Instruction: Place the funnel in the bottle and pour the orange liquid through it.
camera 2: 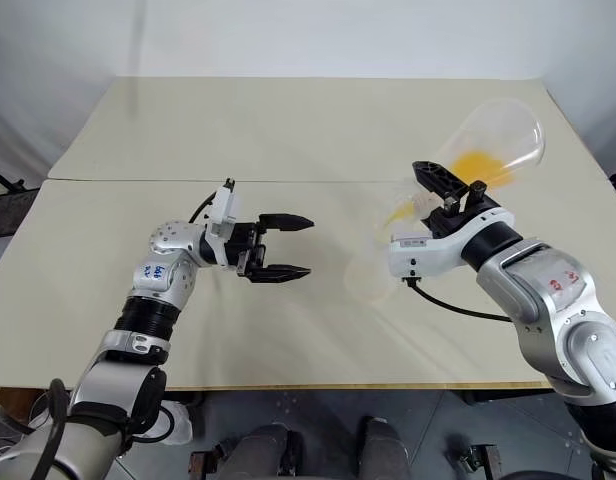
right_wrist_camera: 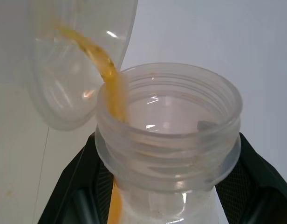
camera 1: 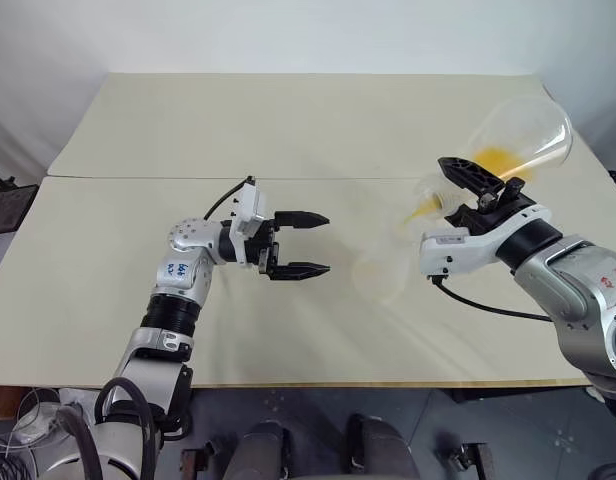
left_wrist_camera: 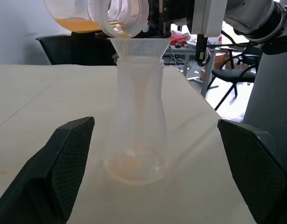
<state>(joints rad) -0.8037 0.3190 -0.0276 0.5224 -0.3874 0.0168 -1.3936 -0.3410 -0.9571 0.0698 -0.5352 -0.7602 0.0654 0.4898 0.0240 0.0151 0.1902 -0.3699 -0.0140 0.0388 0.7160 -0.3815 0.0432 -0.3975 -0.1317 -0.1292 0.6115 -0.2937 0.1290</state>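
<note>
Jaws of my right gripper (camera 2: 440, 196) pinch the tipped flask (camera 2: 493, 145) at two o'clock, pouring orange liquid (right_wrist_camera: 111, 84) into the funnel (left_wrist_camera: 140, 47) already sitting in the bottle (left_wrist_camera: 138, 121) on the surface (camera 1: 288, 120), most still unpoured, left gripper (camera 1: 300, 244) spread.

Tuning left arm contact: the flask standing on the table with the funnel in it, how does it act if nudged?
Standing flask looks nearly empty, so probably light and apt to slide. Its wide base should resist tipping, but the funnel sits loose in the neck and may wobble. Smooth clear wall likely slippery.
</note>
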